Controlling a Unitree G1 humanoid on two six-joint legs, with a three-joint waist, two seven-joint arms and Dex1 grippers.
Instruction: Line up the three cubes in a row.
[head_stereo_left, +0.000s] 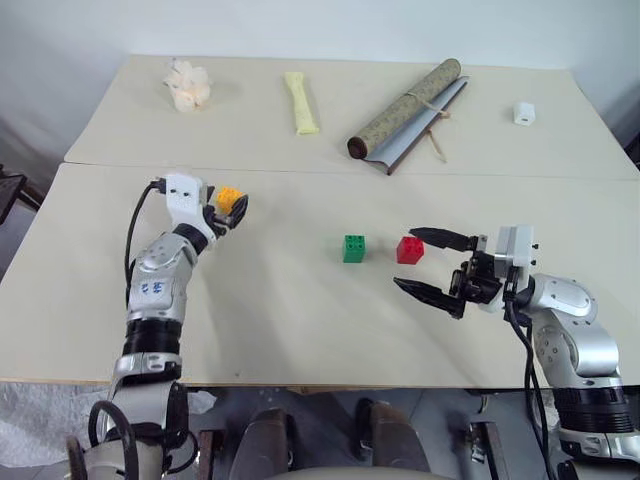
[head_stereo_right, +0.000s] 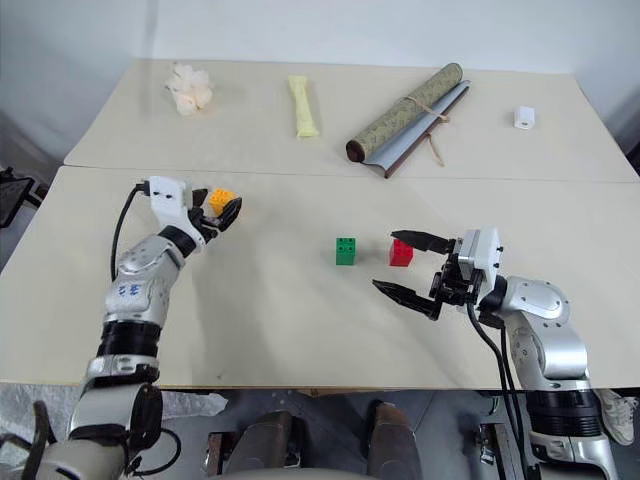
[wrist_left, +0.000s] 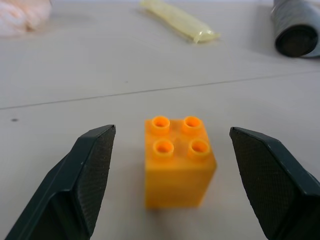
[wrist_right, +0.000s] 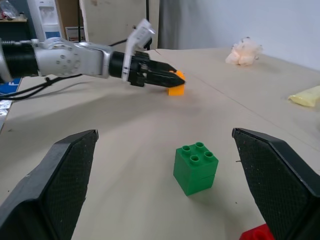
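While our left gripper (wrist_left: 170, 175) stands with its fingers apart around the orange brick (head_stereo_left: 229, 198) — a clear gap on each side, nothing clamped — that brick sits on the table (head_stereo_left: 280, 330) far off to the left of the other two. The green brick (head_stereo_left: 354, 248) and the red brick (head_stereo_left: 409, 249) rest side by side near the middle, just apart. Our right gripper (head_stereo_left: 428, 265) is spread wide and empty, just right of the red brick.

What worries us is the closing: if the fingers meet the orange brick off-centre it may twist or skid away, and a loose grip could drop it on the way across. Setting it down too close could also knock the green brick out of line.

For room, we have bare table between the orange brick and the green one — an open lane. The seam between the two tabletops lies just beyond the orange brick; the rolled mat (head_stereo_left: 405, 110), yellow packet (head_stereo_left: 301, 102) and white block (head_stereo_left: 524, 113) sit well away on the far side.
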